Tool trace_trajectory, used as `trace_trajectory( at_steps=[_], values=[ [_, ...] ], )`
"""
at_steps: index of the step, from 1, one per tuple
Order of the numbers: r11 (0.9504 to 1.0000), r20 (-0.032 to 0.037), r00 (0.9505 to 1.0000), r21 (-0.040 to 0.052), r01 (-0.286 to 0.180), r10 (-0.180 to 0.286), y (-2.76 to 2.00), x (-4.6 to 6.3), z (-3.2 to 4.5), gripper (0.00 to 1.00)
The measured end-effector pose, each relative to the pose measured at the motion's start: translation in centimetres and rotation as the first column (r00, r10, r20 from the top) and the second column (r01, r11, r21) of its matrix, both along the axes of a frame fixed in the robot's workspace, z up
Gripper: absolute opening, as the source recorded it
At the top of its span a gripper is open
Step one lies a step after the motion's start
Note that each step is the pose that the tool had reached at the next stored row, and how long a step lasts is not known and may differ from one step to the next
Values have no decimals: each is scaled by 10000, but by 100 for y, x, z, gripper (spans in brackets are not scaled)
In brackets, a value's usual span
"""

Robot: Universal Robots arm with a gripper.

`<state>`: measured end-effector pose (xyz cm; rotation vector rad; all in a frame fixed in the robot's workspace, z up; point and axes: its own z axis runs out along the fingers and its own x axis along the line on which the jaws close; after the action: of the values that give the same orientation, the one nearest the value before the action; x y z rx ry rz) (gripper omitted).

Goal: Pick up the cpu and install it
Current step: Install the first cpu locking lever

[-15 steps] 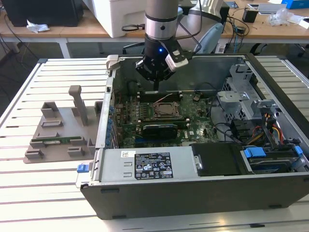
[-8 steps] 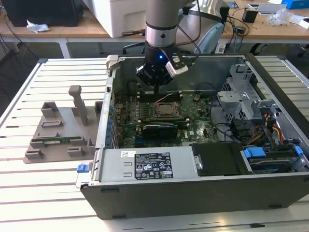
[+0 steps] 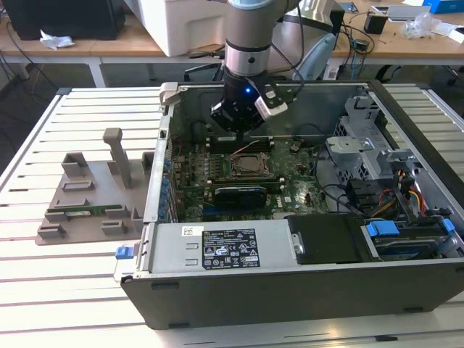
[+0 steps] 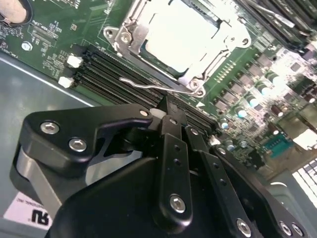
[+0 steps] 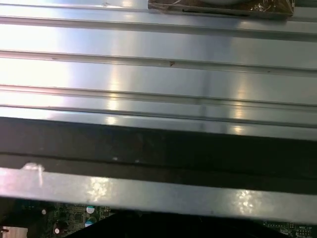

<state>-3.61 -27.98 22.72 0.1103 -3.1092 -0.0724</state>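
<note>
Black fingers [image 4: 171, 111] sit closest to the lens in the second wrist view, tips drawn together with nothing between them, hanging just above the memory slots [image 4: 106, 74] beside the socket.

Left to right in the exterior view:
- grey parts holder [image 3: 90, 196] on the slatted worktop [image 3: 43, 290], right beside the case; a green strip lies along its front edge. Looks like a staging jig so parts sit at known spots.
- open computer case [image 3: 304, 286] lying on its side, which keeps the motherboard [image 3: 290, 192] facing up for top-down access.
- gripper [image 3: 243, 119] inside the case, near the back wall, just behind the socket [image 3: 250, 165].
- drive cage and cables [image 3: 406, 192] at the exterior view's right.

cpu [image 4: 181, 32]: pale square top sitting in the socket frame, retention lever [image 4: 153, 85] raised, out over the memory slots. Judging by that, it's already placed; the frame isn't latched.

First wrist view: worktop slats [image 5: 158, 74] and the case edge [image 5: 158, 148].
</note>
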Motion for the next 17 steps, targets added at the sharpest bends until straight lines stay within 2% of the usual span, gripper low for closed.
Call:
trace_trajectory(
  at_steps=[2,7,17],
  values=[
    [10000,1,10000,-4,-33,33,7,65,-34,11],
    [10000,-1,10000,-27,-47,47,8,134,-73,11],
    [10000,-1,10000,-72,-48,48,8,195,-185,11]
  ],
)
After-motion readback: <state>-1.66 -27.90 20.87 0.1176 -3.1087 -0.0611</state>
